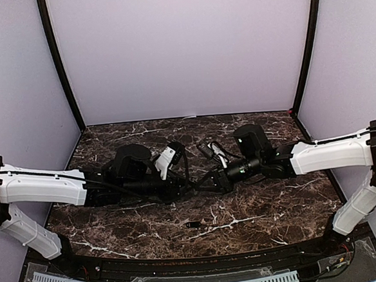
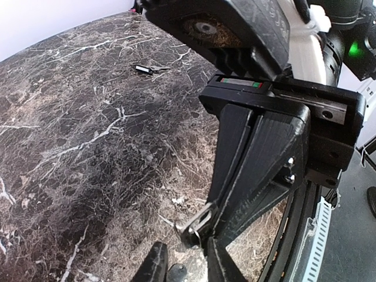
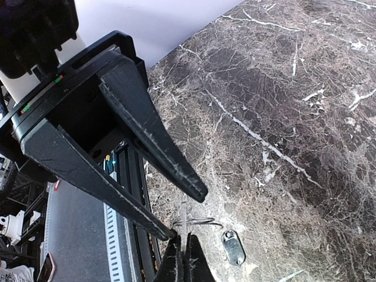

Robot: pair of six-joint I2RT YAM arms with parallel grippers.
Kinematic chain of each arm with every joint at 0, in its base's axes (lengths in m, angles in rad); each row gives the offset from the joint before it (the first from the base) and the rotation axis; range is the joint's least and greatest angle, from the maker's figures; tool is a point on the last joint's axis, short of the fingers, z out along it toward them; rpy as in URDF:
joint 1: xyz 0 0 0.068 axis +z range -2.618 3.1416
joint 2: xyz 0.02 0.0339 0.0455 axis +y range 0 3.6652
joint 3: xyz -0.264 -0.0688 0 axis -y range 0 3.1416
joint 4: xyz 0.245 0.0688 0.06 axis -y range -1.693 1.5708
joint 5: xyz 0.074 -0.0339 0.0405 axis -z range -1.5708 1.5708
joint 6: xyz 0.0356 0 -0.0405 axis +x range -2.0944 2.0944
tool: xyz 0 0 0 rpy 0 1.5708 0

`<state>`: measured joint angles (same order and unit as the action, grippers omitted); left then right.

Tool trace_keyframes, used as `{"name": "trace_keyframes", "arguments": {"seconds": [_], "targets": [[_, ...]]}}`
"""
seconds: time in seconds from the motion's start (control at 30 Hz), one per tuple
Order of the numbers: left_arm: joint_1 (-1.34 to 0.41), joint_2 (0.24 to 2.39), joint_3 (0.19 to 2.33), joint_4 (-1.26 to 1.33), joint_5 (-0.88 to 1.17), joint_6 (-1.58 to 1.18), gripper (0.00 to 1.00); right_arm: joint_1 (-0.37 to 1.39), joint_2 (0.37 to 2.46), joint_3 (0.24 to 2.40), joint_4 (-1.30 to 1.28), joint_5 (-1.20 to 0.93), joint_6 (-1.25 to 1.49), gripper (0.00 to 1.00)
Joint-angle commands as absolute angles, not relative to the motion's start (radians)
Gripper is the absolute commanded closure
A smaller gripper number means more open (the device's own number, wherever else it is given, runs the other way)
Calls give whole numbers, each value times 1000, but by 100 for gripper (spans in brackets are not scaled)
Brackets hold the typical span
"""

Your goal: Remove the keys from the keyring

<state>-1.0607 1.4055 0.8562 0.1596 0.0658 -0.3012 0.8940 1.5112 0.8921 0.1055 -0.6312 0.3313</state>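
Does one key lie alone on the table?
Yes, a small dark key lies by itself on the bare table near its front edge.

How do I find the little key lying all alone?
Start at the dark marble table. Between the arms and its front edge, in the middle, lies a tiny dark key. Unlike the white veins, it's a short oblong with a silvery glint.

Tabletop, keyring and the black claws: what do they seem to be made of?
Tabletop: dark brown with white veins and a soft gloss; marble or a marble-look laminate, I cannot tell. Keyring: thin silvery wire loop, likely steel. Left claw: matte black plastic, seemingly; whitish scuffs along its fingers.
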Motion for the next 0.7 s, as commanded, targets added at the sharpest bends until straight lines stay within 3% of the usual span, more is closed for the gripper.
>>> {"name": "trace_keyframes", "arguments": {"seconds": [0.0, 0.27, 0.67], "targets": [[-1067, 1406, 872, 170, 48, -305, 79, 892, 1511, 927, 145, -633, 338, 100], [-1069, 1422, 876, 169, 36, -310, 100, 891, 1513, 925, 155, -620, 371, 100], [-1080, 1394, 807, 238, -14, -262, 100, 889, 1517, 904, 227, -616, 514, 100]]}}
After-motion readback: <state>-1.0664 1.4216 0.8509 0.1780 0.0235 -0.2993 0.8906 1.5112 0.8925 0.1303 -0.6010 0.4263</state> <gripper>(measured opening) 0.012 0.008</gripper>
